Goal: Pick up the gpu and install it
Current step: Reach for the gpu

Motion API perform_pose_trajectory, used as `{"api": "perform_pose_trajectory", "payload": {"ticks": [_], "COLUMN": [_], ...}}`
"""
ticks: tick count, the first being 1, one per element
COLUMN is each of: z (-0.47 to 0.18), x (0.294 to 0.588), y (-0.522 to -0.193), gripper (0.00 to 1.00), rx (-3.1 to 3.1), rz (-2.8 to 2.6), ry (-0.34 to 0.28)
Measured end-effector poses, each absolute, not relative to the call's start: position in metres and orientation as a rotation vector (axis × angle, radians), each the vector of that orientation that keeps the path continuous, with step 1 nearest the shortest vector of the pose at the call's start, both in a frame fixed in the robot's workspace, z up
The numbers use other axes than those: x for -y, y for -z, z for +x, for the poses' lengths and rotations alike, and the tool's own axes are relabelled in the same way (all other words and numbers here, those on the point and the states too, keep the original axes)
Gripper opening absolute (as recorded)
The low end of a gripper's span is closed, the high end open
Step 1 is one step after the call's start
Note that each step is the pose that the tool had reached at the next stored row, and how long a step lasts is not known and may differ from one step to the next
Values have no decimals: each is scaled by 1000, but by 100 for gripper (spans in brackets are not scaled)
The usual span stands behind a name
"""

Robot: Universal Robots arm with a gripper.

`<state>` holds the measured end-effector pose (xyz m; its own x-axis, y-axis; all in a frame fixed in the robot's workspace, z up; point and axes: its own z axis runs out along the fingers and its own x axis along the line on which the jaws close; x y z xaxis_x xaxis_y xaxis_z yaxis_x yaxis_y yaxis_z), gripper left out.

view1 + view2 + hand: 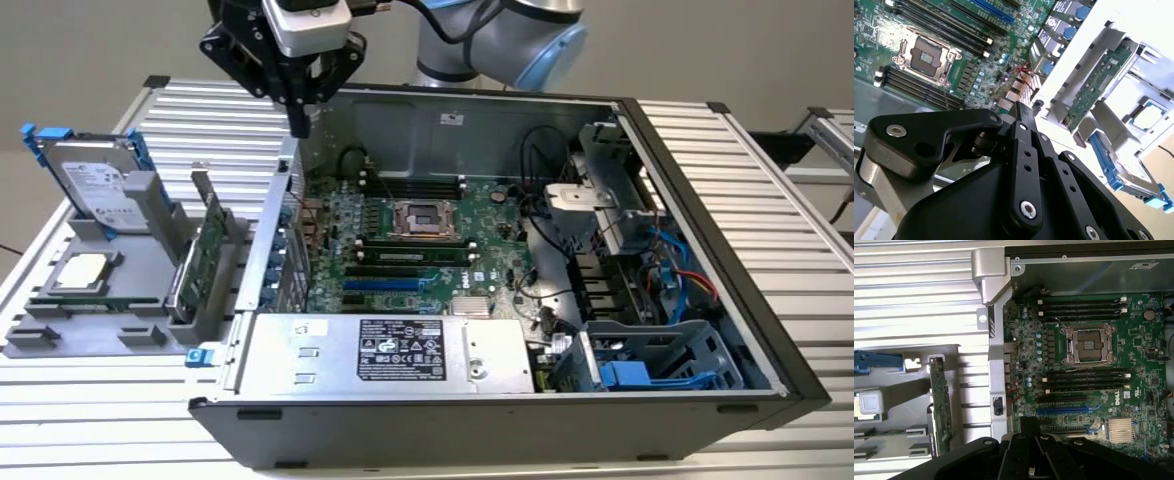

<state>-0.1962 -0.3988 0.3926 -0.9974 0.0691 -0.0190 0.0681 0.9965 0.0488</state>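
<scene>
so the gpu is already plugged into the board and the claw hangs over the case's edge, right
Not quite. The gpu is not in the board. The exterior view shows it standing upright in the grey rack outside the case, at that view's left. The claw does hang over the case's edge.
</scene>
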Motion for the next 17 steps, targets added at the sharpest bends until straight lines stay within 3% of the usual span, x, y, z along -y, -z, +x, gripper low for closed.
{"api": "perform_pose_trajectory", "payload": {"ticks": [17], "z": [-211], "x": [399], "y": [-393], "gripper": [0], "rx": [-3118], "rz": [107], "ry": [-75]}}
